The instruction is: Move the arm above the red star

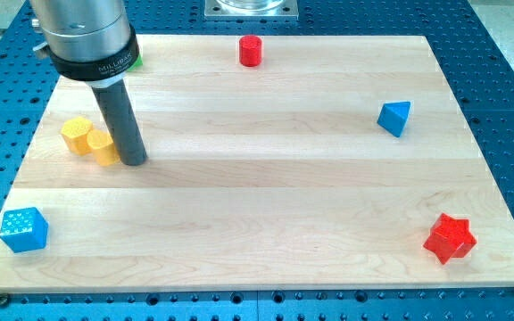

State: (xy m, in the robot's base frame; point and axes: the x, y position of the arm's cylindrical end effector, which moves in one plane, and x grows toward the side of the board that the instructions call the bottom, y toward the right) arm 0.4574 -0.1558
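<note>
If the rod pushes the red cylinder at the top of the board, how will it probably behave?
The red cylinder stands upright on its flat end, so it would probably slide rather than roll. It looks short for its width, so tipping seems unlikely. An off-centre push may make it slip sideways around my tip, since its wall is round. The wooden board looks smooth.

Bright, even overhead light; sharp focus throughout; soft short shadows beside blocks; mild sheen on bench [266, 178]; no blur.
</note>
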